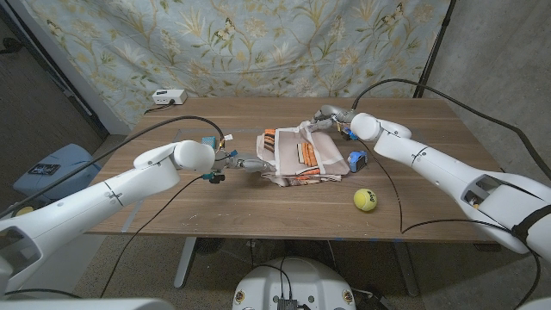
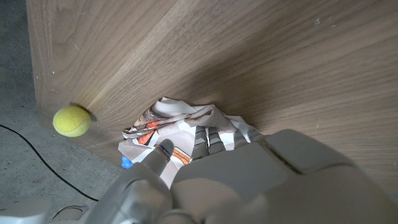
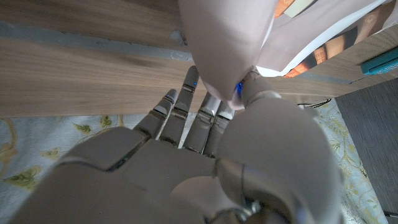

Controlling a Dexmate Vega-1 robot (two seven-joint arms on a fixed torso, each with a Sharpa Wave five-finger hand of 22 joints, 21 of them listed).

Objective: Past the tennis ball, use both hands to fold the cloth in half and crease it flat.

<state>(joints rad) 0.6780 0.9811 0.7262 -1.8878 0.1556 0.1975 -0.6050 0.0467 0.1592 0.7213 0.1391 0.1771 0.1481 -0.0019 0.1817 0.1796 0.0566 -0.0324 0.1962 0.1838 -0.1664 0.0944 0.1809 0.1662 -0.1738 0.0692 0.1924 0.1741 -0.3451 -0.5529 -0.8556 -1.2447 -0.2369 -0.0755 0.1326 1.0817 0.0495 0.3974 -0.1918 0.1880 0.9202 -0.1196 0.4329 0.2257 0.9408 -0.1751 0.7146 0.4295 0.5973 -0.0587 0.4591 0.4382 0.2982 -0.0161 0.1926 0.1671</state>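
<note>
Pinching the cloth (image 1: 300,155), your right robot hand (image 1: 328,117) lifts one edge; your left robot hand (image 1: 247,161) grips the other.

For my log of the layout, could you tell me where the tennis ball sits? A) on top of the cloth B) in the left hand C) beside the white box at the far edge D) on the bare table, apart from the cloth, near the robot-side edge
D: the tennis ball lies on bare wood, clear of the cloth, with neither hand on it.
</note>
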